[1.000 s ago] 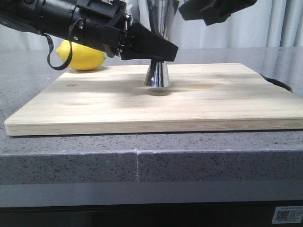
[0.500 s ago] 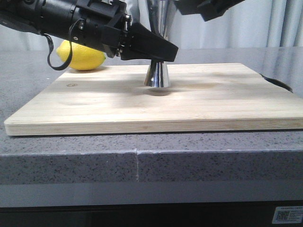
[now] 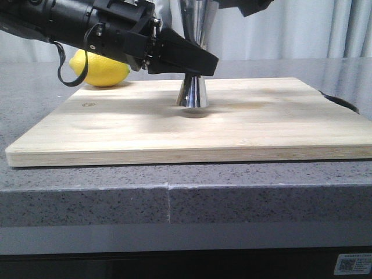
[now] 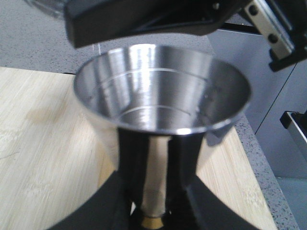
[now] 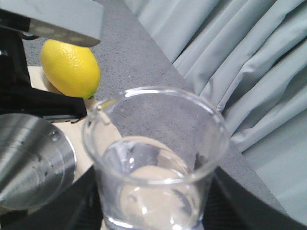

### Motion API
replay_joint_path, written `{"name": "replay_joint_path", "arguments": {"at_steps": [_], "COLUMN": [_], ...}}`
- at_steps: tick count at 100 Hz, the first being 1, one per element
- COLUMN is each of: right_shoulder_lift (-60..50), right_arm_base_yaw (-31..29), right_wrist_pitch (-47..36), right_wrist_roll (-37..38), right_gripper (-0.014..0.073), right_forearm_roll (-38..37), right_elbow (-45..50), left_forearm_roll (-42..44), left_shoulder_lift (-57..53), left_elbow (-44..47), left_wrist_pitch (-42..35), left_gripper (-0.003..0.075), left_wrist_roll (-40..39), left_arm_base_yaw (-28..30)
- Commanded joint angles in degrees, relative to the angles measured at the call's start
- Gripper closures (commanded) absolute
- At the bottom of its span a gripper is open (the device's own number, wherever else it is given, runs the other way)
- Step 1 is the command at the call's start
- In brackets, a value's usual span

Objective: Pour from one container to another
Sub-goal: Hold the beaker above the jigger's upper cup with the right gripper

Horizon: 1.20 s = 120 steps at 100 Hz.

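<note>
The left gripper (image 3: 195, 64) is clamping the steel jigger (image 3: 192, 93) at its narrow waist, its black fingers (image 4: 129, 163) pressing on either side just above the thin gold band (image 4: 153, 222). The jigger is standing upright on the wooden cutting board (image 3: 116, 128), near the middle of the board's far half, with its wide upper cup (image 4: 163, 86) opening toward the camera in the left wrist view.

The right gripper (image 3: 247, 6) is hanging above the jigger, barely entering the front view at the top edge. It is gripping the clear glass beaker (image 5: 156, 158), which is sitting between its dark fingers (image 5: 81, 201). The beaker's pouring lip (image 5: 100, 109) is pointing toward the jigger's rim (image 5: 33, 163), and the two are close but not touching. Whether liquid is lying inside the beaker cannot be told.

A lemon (image 3: 100, 68) is resting on the board's far left corner, beyond the jigger. Pale curtains (image 5: 230, 62) are hanging behind the counter.
</note>
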Motion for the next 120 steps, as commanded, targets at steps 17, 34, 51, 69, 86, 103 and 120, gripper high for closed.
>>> {"name": "replay_joint_path", "arguments": {"at_steps": [17, 34, 51, 69, 86, 103, 120], "right_shoulder_lift": [-2.5, -2.5, -2.5, -2.5, -2.5, -2.5, -2.5], "right_arm_base_yaw": [0.0, 0.0, 0.0, 0.0, 0.0, 0.0, 0.0], "right_wrist_pitch": [-0.1, 0.5, 0.6, 0.7, 0.7, 0.7, 0.7], "right_wrist_roll": [-0.2, -0.2, -0.2, -0.2, -0.2, -0.2, -0.2], "right_gripper": [0.0274, 0.0274, 0.0274, 0.0274, 0.0274, 0.0274, 0.0274], "right_forearm_roll": [-0.8, -2.3, -2.5, -2.9, -4.2, -5.1, -6.2], "right_elbow": [-2.2, -2.2, -2.2, -2.2, -2.2, -2.2, -2.2], "left_forearm_roll": [-3.9, -3.9, -3.9, -3.9, -3.9, -3.9, -3.9], "left_shoulder_lift": [-3.9, -3.9, -3.9, -3.9, -3.9, -3.9, -3.9], "left_elbow": [-1.6, -1.6, -1.6, -1.6, -1.6, -1.6, -1.6], "left_wrist_pitch": [-4.6, -4.6, -4.6, -4.6, -4.6, -4.6, -4.6], "left_gripper": [0.0605, 0.0605, 0.0605, 0.0605, 0.0605, 0.0605, 0.0605], "left_wrist_roll": [-0.7, -0.7, -0.7, -0.7, -0.7, -0.7, -0.7], "left_arm_base_yaw": [-0.5, -0.5, -0.5, -0.5, -0.5, -0.5, -0.5]}}
